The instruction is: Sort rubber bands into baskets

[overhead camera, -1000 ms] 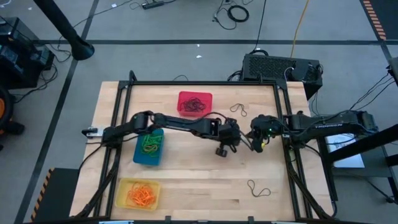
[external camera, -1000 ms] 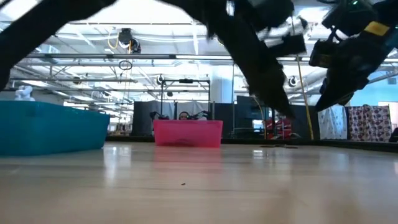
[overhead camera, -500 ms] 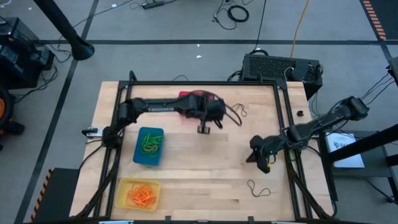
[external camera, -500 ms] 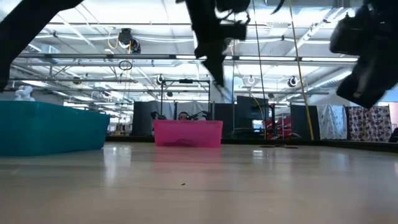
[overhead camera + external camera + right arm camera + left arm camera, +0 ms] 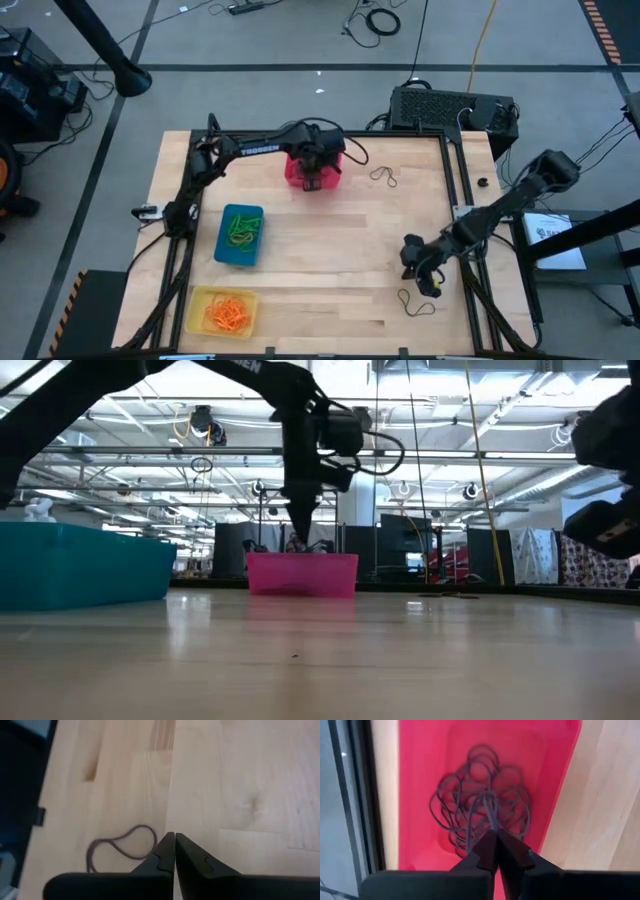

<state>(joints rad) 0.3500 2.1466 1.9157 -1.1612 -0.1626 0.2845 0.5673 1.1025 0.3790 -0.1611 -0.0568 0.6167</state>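
**Dark band brought to the red basket; right arm moved to the next one**

- Left gripper (image 5: 492, 847): fingers pressed together, apparently pinching a dark rubber band (image 5: 489, 812) that dangles over the pile in the red basket (image 5: 298, 172). A second ago it was mid-table; it has since swung to the far side (drop looks imminent).
- Right gripper (image 5: 174, 851): pressed together, empty, now nearer the front right, above a dark band (image 5: 120, 847) on the wood.
- Another loose band (image 5: 383, 176): right of the red basket.
- Blue basket (image 5: 222, 250): green bands.
- Yellow basket (image 5: 196, 315): orange bands.
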